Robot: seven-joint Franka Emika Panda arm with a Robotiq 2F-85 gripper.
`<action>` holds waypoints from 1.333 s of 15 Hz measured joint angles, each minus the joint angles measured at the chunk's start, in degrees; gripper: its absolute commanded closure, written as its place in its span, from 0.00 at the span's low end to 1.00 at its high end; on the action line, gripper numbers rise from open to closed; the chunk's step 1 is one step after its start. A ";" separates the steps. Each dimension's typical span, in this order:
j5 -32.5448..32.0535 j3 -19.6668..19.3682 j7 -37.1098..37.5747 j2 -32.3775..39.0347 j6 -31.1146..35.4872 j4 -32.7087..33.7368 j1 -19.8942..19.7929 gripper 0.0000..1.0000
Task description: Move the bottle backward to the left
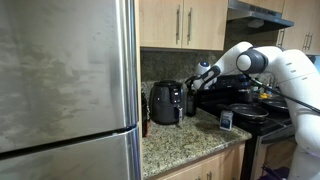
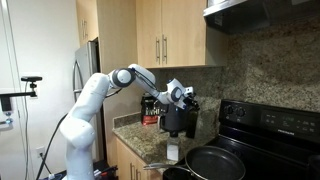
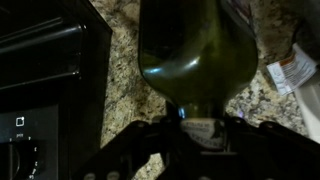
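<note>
Bottle's axis: the bottle (image 1: 190, 100) is standing upright in both exterior views (image 2: 193, 120), with its long axis running vertically and its cap end pointing up at me. In the wrist view I am looking down its length, and its dark body (image 3: 195, 50) is widening away from me.
Bottle's place: it is standing on the granite countertop (image 1: 190, 135), just beside the black air fryer (image 1: 165, 102), on the side facing the stove (image 1: 250, 110).
My jaws: my gripper (image 3: 200, 122) is straddling the bottle's narrow top, with one finger on each side. They are pressing on it.
My arm: I am reaching out long from the white base, with the elbow raised. My wrist is tipping down so that my gripper (image 1: 203, 76) is hanging over the bottle's top (image 2: 187, 98).
</note>
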 measured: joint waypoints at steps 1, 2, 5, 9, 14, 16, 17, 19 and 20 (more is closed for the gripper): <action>0.00 0.61 -0.72 -1.91 -0.02 -2.54 0.02 0.88; -0.06 1.02 -1.23 -3.75 0.01 -4.94 0.12 0.88; -0.07 2.30 -3.08 -8.76 0.05 -11.36 0.20 0.88; 1.06 5.18 -8.62 -17.43 -0.31 -22.15 -0.61 0.88; 12.34 10.29 -22.51 -29.80 -2.70 -36.31 -2.14 0.88; 19.46 10.52 -28.76 -33.38 -4.34 -40.21 -1.21 0.88; 23.14 10.47 -31.71 -34.81 -5.34 -41.76 -0.55 0.88; 30.21 10.22 -36.89 -36.99 -6.30 -44.40 1.12 0.88; 33.28 10.04 -38.93 -37.86 -6.31 -45.36 2.03 0.88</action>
